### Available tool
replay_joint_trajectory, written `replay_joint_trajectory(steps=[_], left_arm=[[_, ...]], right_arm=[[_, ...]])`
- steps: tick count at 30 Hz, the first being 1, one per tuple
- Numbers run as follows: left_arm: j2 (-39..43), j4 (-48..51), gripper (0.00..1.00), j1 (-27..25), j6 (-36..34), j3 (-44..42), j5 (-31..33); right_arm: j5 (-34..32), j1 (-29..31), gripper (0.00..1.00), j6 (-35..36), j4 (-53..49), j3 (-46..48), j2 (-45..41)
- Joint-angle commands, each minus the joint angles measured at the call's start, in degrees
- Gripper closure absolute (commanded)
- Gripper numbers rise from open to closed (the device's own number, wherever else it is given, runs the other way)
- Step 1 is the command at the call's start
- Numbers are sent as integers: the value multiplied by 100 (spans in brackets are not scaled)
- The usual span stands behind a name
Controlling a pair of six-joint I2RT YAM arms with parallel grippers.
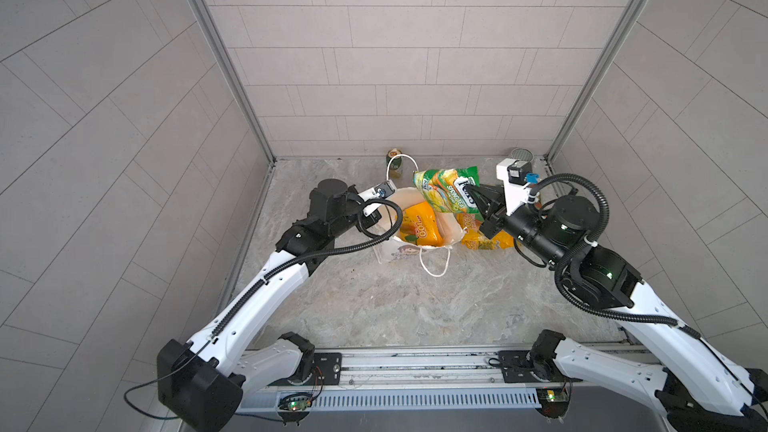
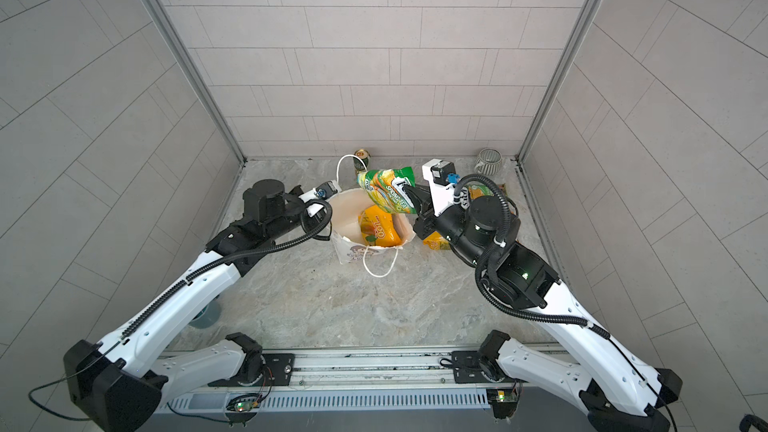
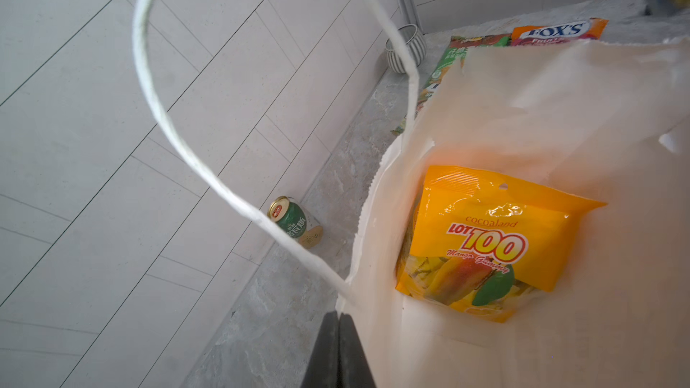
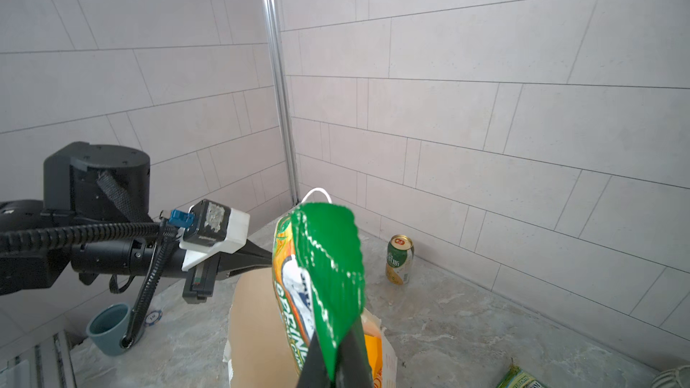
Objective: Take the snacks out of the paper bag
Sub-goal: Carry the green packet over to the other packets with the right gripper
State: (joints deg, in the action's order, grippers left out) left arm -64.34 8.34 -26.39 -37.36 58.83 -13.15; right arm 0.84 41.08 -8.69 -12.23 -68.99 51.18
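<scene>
1. A white paper bag (image 1: 395, 253) stands open on the marble counter (image 1: 374, 305), with the left hand (image 3: 338, 321) pinched shut on its rim.
2. One yellow-orange packet (image 1: 417, 228) lies inside the bag.
3. The right hand (image 1: 469, 193), clamped on a green packet (image 1: 440, 187), holds it above the bag's far rim.
4. More packets (image 1: 469, 238) lie beside the bag; a drink can (image 1: 394, 164) and a striped mug (image 2: 489, 161) stand at the back wall.

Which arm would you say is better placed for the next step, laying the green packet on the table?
The right, probably: the right pincer is shut on the green packet above the paper bag, while the left pincer is shut on the bag's rim, steadying it.
</scene>
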Motion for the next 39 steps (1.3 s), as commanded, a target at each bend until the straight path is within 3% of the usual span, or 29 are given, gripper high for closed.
replay_joint_trajectory(steps=[1,6,10,16,20,31,39], left_arm=[[170,-222,100,60,71,-11,308],[345,-332,100,72,76,-135,458],[396,-354,100,90,115,-121,937],[405,-607,100,181,268,-152,1578],[353,-727,100,214,273,-201,1561],[540,-531,100,187,-312,-471,6],[792,-513,100,178,-614,-670,-713]], right_arm=[[-235,-178,100,-341,429,-152,-89],[-459,-635,100,-750,554,-53,-127],[-700,-1010,100,-912,465,20,-154],[-348,-1677,100,-1381,365,214,-10],[27,-1946,100,-1571,326,301,265],[968,-2358,100,-2272,691,405,1397],[1741,-2473,100,-2989,1071,-84,2948]])
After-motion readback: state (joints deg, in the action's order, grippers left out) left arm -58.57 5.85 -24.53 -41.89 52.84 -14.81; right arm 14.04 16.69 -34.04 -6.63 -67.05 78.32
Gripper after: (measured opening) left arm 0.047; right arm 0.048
